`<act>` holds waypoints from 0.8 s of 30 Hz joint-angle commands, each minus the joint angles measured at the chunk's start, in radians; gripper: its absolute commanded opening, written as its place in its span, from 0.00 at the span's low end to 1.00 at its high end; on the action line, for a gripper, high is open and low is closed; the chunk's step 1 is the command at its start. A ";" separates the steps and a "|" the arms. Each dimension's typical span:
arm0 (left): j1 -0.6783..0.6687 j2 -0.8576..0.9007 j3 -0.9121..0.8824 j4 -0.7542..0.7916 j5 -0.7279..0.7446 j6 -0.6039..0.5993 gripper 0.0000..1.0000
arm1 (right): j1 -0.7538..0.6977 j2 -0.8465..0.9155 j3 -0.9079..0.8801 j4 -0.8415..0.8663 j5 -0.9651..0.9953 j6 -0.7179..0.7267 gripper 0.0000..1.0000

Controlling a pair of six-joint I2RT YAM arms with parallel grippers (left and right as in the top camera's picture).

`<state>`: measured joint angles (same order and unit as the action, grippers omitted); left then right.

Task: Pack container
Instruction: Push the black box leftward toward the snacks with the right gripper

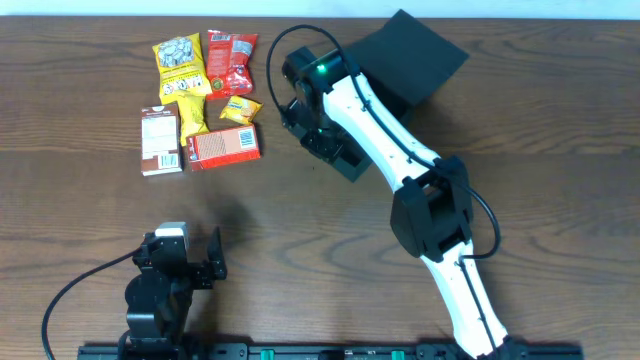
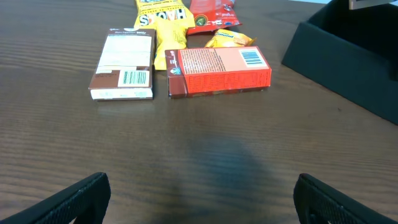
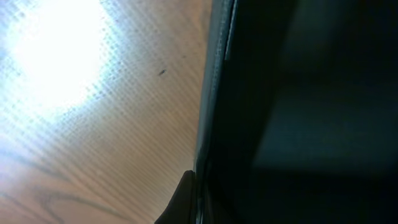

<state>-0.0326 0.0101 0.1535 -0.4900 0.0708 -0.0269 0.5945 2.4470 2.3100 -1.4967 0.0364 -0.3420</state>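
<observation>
The container (image 1: 415, 60) is a matte black box with its flap lid raised, at the back centre-right of the table. It also shows in the left wrist view (image 2: 348, 62). My right gripper (image 1: 325, 135) is at the box's left wall. In the right wrist view (image 3: 202, 199) one finger lies flat against the outside of the dark wall (image 3: 298, 112); the other finger is lost in the dark inside. My left gripper (image 1: 185, 258) is open and empty near the front left edge, its fingers wide apart (image 2: 202, 199).
Snacks lie at the back left: a yellow bag (image 1: 179, 68), a red bag (image 1: 231, 62), a small yellow packet (image 1: 241, 109), a red-orange carton (image 1: 224, 146) (image 2: 217, 71) and a brown-and-white carton (image 1: 160, 140) (image 2: 122, 64).
</observation>
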 commanded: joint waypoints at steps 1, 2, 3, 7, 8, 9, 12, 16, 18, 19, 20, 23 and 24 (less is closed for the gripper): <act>0.006 -0.006 -0.016 0.000 -0.011 -0.011 0.95 | -0.006 0.006 -0.016 -0.020 -0.093 -0.118 0.01; 0.006 -0.006 -0.016 0.000 -0.011 -0.011 0.95 | -0.013 0.005 -0.016 -0.032 -0.126 -0.154 0.02; 0.006 -0.006 -0.016 0.000 -0.011 -0.011 0.95 | -0.021 0.002 -0.016 -0.045 -0.156 -0.187 0.02; 0.006 -0.006 -0.016 0.000 -0.011 -0.010 0.95 | -0.048 -0.001 -0.016 -0.085 -0.238 -0.285 0.01; 0.006 -0.006 -0.016 0.000 -0.011 -0.011 0.95 | -0.053 -0.001 -0.016 -0.092 -0.246 -0.300 0.01; 0.006 -0.006 -0.016 0.000 -0.011 -0.010 0.95 | -0.058 -0.001 -0.016 -0.093 -0.251 -0.307 0.01; 0.006 -0.006 -0.016 0.000 -0.011 -0.010 0.95 | -0.072 -0.001 -0.016 -0.089 -0.249 -0.310 0.01; 0.006 -0.006 -0.016 0.000 -0.011 -0.010 0.95 | -0.090 -0.001 -0.016 -0.092 -0.251 -0.241 0.01; 0.006 -0.006 -0.016 0.000 -0.011 -0.011 0.95 | -0.094 -0.001 -0.016 -0.095 -0.252 -0.243 0.02; 0.006 -0.006 -0.016 0.000 -0.011 -0.011 0.95 | -0.096 -0.001 -0.016 -0.100 -0.261 -0.269 0.02; 0.006 -0.006 -0.016 0.000 -0.011 -0.011 0.95 | -0.096 -0.001 -0.016 -0.117 -0.280 -0.328 0.01; 0.006 -0.006 -0.016 0.000 -0.011 -0.010 0.95 | -0.096 -0.001 -0.016 -0.134 -0.290 -0.409 0.02; 0.006 -0.006 -0.016 0.000 -0.011 -0.010 0.95 | -0.096 -0.001 -0.016 -0.135 -0.290 -0.426 0.02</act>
<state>-0.0326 0.0101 0.1535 -0.4900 0.0708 -0.0269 0.5068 2.4466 2.3062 -1.6276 -0.1963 -0.6682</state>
